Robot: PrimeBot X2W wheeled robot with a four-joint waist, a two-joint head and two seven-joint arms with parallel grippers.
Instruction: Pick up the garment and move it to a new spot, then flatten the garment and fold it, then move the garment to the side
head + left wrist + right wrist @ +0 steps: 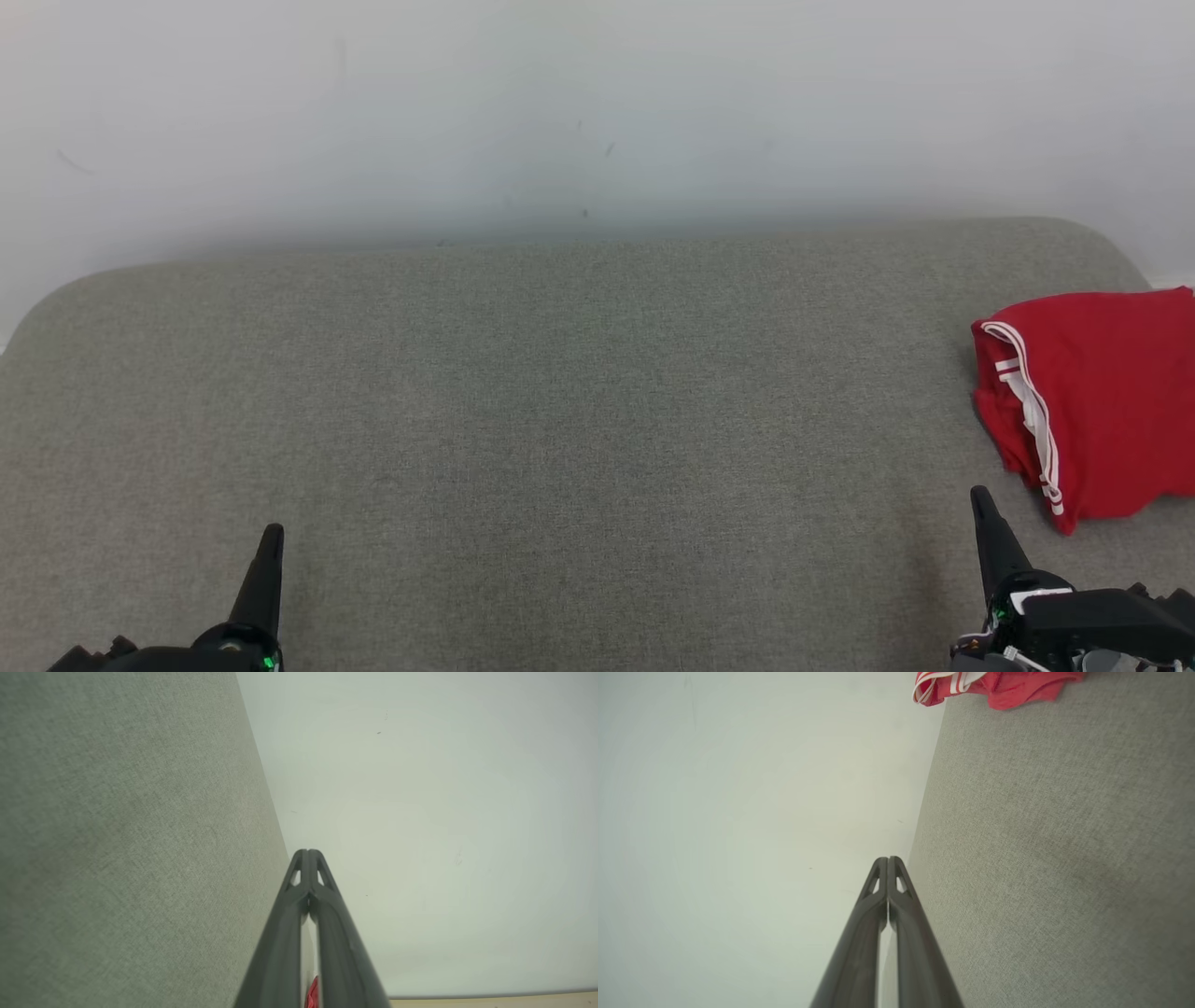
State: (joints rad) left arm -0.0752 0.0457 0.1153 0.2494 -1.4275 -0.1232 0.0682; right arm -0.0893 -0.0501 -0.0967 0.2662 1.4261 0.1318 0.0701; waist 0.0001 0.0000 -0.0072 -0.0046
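The garment [1092,401] is a red piece with white stripes along one edge, lying folded at the far right of the grey fabric surface [560,420]; its right side runs past the picture's edge. In the right wrist view the garment [999,688] shows at the top, well ahead of the fingertips. My right gripper [982,499] sits at the lower right, just below and left of the garment, shut with nothing in it; its tips meet in the right wrist view [888,859]. My left gripper [272,534] rests at the lower left, shut and empty, tips together in the left wrist view [307,851].
The grey fabric surface has rounded far corners and ends against a pale wall [597,112]. A strip of light wood-coloured edging on the wall shows in the left wrist view's lower right.
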